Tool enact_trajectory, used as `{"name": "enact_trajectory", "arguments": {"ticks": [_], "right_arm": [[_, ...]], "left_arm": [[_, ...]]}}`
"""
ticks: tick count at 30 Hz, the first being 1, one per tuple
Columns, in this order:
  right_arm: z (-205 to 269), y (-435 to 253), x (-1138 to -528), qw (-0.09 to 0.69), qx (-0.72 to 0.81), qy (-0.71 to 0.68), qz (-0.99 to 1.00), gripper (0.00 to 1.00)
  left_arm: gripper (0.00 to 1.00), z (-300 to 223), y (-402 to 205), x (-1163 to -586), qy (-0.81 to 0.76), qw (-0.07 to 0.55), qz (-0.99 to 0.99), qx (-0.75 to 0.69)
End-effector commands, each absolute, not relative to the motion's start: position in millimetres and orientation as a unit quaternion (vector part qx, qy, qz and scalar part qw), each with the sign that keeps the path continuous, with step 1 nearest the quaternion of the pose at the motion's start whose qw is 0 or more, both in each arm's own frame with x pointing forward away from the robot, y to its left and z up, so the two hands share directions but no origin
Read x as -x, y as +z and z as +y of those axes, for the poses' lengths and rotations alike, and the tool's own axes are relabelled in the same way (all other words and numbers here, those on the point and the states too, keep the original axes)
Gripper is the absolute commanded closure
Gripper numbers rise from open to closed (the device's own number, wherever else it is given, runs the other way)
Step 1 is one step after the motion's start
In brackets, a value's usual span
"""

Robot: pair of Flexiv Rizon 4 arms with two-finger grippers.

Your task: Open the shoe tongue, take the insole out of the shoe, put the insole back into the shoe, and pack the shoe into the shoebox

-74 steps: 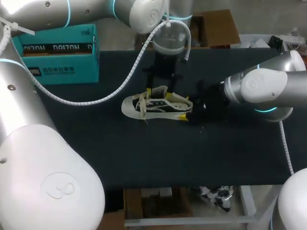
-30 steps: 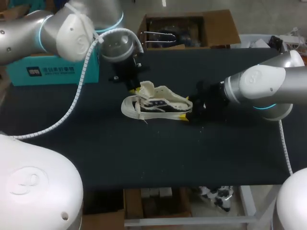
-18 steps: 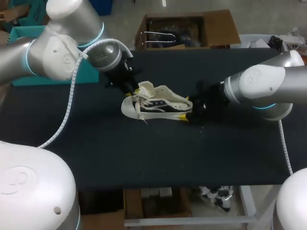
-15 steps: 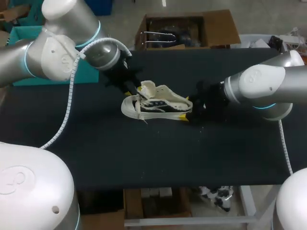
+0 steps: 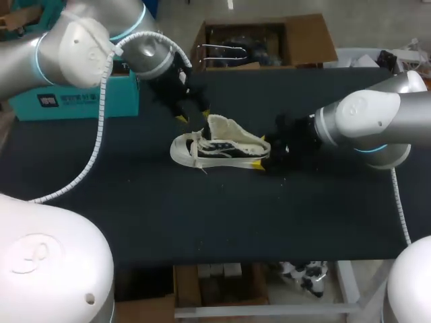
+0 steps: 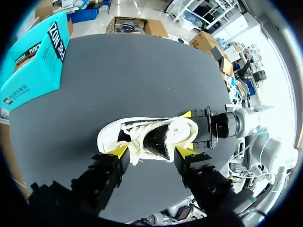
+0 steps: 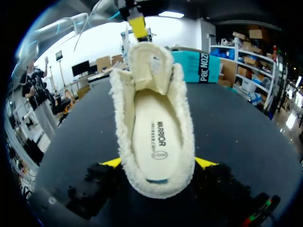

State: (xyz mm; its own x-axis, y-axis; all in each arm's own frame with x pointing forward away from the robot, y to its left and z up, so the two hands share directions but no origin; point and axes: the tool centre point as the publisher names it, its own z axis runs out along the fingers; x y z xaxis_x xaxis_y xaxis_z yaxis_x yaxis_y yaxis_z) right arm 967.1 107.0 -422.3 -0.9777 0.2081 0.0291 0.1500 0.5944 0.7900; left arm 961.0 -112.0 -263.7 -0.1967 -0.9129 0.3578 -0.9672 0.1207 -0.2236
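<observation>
The right gripper [image 7: 158, 163] clamped the heel of the shoe [image 5: 219, 145]; only its wrist view showed the insole [image 7: 155, 137] inside. The left gripper [image 6: 152, 152] hung part open above the shoe, the shoebox [image 5: 74, 101] well apart.

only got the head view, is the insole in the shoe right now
observer: yes, the right wrist view shows the insole lying flat inside the shoe
operator: right gripper got both sides of the heel
observer: yes, the right gripper is shut on the heel, one yellow tip on each side
operator: left gripper holding anything
observer: no, the left wrist view shows the left gripper part open, tips apart, with the shoe ahead of them
</observation>
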Motion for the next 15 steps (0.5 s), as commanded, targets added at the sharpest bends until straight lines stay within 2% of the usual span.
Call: {"name": "enact_trajectory", "arguments": {"ticks": [1,2,3,4,5,6,9,12,13,15], "right_arm": [[107.3,-425.4,-966.6,0.033,-0.099,0.440,0.892,1.00],[107.3,-425.4,-966.6,0.033,-0.099,0.440,0.892,1.00],[107.3,-425.4,-966.6,0.033,-0.099,0.440,0.892,1.00],[107.3,-425.4,-966.6,0.033,-0.099,0.440,0.892,1.00],[107.3,-425.4,-966.6,0.033,-0.099,0.440,0.892,1.00],[107.3,-425.4,-966.6,0.033,-0.099,0.440,0.892,1.00],[107.3,-425.4,-966.6,0.033,-0.099,0.440,0.892,1.00],[107.3,-425.4,-966.6,0.033,-0.099,0.440,0.892,1.00],[107.3,-425.4,-966.6,0.033,-0.099,0.440,0.892,1.00],[107.3,-425.4,-966.6,0.033,-0.099,0.440,0.892,1.00]], "left_arm": [[0.44,-123.7,-245.0,-964.9,0.177,0.052,-0.776,-0.603],[0.53,-125.9,-241.0,-964.2,0.175,0.050,-0.787,-0.590],[0.57,-128.1,-237.1,-963.0,0.175,0.045,-0.794,-0.581],[0.65,-130.6,-233.8,-961.9,0.173,0.041,-0.806,-0.565],[0.78,-133.0,-231.4,-960.6,0.169,0.040,-0.816,-0.551],[1.00,-135.8,-229.7,-960.1,0.165,0.041,-0.832,-0.529],[1.00,-145.3,-225.8,-953.7,0.140,0.052,-0.898,-0.414],[1.00,-149.2,-224.5,-938.6,0.097,0.091,-0.975,-0.179],[1.00,-146.4,-223.7,-933.5,0.078,0.129,-0.985,-0.084],[1.00,-140.7,-221.2,-931.0,0.082,0.161,-0.983,0.014]]}}
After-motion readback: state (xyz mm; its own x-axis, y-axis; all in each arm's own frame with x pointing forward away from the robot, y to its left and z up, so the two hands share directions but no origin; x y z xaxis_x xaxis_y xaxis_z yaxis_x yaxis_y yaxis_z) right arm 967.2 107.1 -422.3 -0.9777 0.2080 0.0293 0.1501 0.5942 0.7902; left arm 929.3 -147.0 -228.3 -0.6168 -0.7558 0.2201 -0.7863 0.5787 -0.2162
